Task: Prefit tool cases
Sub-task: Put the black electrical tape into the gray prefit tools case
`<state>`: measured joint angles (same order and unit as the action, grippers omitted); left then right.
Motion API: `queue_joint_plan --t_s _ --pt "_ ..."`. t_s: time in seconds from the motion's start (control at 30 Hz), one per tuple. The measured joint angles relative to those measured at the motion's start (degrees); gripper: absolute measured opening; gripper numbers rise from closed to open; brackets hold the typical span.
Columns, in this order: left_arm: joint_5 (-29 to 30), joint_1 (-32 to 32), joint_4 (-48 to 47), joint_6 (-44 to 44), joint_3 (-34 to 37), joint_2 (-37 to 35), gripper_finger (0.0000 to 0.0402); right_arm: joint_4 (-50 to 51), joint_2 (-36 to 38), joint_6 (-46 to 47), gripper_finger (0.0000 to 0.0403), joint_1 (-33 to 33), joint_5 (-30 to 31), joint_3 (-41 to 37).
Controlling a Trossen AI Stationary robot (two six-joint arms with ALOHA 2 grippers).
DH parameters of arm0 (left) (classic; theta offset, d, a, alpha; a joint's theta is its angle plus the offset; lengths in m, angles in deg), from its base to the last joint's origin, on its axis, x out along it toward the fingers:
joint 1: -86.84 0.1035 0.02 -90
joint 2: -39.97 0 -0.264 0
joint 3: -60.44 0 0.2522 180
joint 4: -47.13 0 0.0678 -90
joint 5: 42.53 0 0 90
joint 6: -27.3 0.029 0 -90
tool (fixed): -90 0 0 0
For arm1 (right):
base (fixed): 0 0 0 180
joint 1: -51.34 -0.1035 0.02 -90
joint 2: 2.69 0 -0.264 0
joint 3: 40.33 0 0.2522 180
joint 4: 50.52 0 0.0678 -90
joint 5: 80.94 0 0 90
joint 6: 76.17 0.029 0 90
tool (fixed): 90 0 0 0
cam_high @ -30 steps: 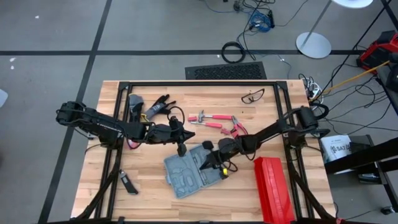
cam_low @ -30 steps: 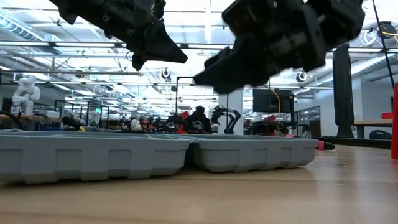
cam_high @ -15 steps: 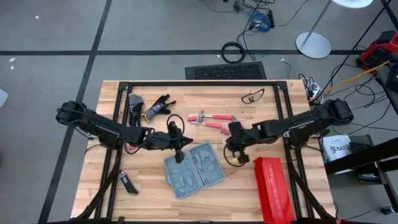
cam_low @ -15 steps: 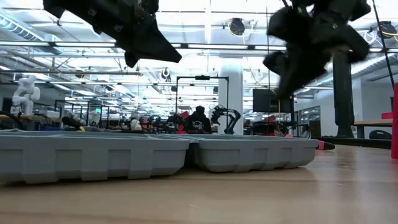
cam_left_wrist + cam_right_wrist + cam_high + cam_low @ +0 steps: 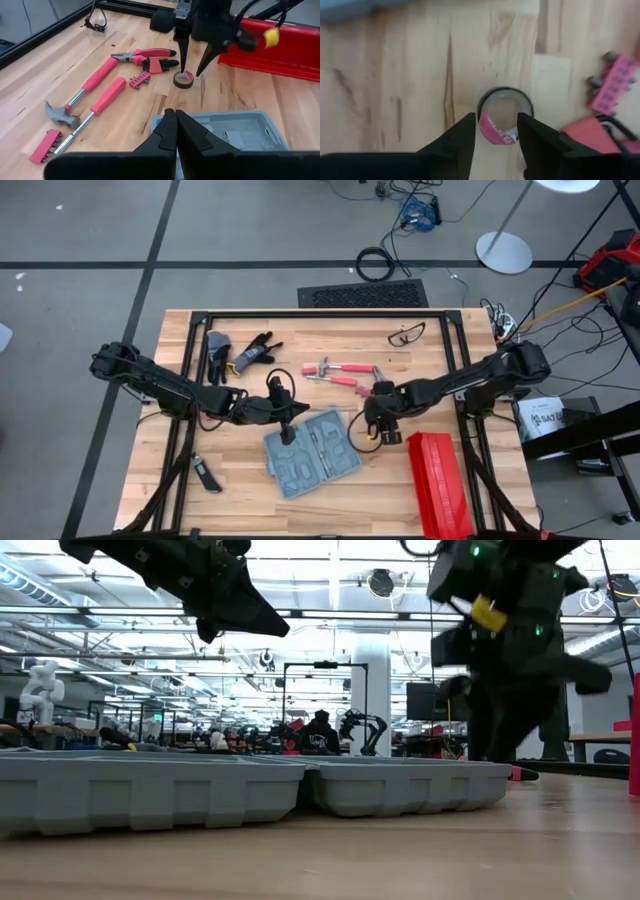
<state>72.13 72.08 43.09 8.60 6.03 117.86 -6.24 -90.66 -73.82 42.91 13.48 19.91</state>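
The blue-grey tool case (image 5: 310,455) lies open on the table, grey slots up, also seen in the left wrist view (image 5: 235,130). My left gripper (image 5: 175,120) is shut and hovers above the case's far left edge, touching nothing. My right gripper (image 5: 191,70) points down, open, just right of the case. Its fingers stand over a small tape roll (image 5: 504,120) lying flat on the wood, one on either side. I see no touch between them and the roll.
Red-handled hammer (image 5: 80,95), screwdriver (image 5: 95,107), pliers (image 5: 142,53), hex keys and bit holders lie on the far side of the case. A long red box (image 5: 440,485) stands at the near right. Gloves (image 5: 250,350), safety glasses (image 5: 405,333) and a knife (image 5: 205,473) lie farther off.
My right gripper has left the space over the case and gone toward the table's right and far side. It has tipped from nearly level to pointing down and has opened over the tape roll. The case has stayed where it was.
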Motion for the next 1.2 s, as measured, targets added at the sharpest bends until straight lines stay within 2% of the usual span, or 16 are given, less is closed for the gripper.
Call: queue_joint_plan --t_s 0.13,0.23,0.3,0.4,0.43,0.5,0.63,0.7,0.8,0.93,1.07,1.2 --pt "-0.02 -0.01 0.0 -0.02 0.0 0.0 0.0008 -1.0 -3.77 0.22 0.0145 0.0 0.02 0.0" --pt "-0.02 -0.01 -0.01 -0.02 0.0 0.0 0.0008 -1.92 -7.26 0.22 0.0133 0.18 -0.18 0.34" --pt "0.08 -0.01 0.02 -0.02 0.0 0.0 0.0008 -2.07 -9.53 0.24 0.0107 0.49 -0.81 0.62" --pt "1.42 -0.21 -0.03 -0.29 0.0 0.0 0.0008 -3.24 -10.8 0.17 0.0035 0.68 -1.57 0.78" --pt "1.64 -0.44 -0.13 -0.27 0.0 0.0 0.0008 -3.31 -10.52 -0.21 0.002 0.66 -1.43 0.76" --pt "1.83 -1.15 -0.28 -0.02 0.0 -0.39 0.0008 -3.29 -8.38 0.15 0.0016 0.68 -1.25 0.39" --pt "2.39 -3.35 -0.33 -0.32 0.0 -2.94 0.0008 0.72 -0.45 0.16 0.0007 1.0 0.7 1.59" --pt "3.89 -4.96 -0.42 -0.33 -0.05 -4.98 0.0008 -2.28 2.61 0.17 0.0007 0.6 -1.39 4.38" --pt "8.46 -7.29 -2.56 -0.33 -1.76 -8.48 0.0008 -4.15 1.51 -0.27 0.0006 -1.22 -5.13 7.43" --pt "14.65 -10.01 -7.51 -0.38 -4.49 -12.08 0.0008 -10.38 -5.34 -4.0 0.0006 -4.51 -5.85 16.37" --pt "18.8 -11.92 -15.8 -2.49 -7.97 -13.93 0.0008 -5.48 -16.88 -8.02 0.0006 -7.55 -7.95 29.62" --pt "21.49 -13.18 -28.06 -10.36 -11.32 -14.21 0.0008 -0.16 -26.78 -10.45 0.0006 -9.01 -10.54 44.39"
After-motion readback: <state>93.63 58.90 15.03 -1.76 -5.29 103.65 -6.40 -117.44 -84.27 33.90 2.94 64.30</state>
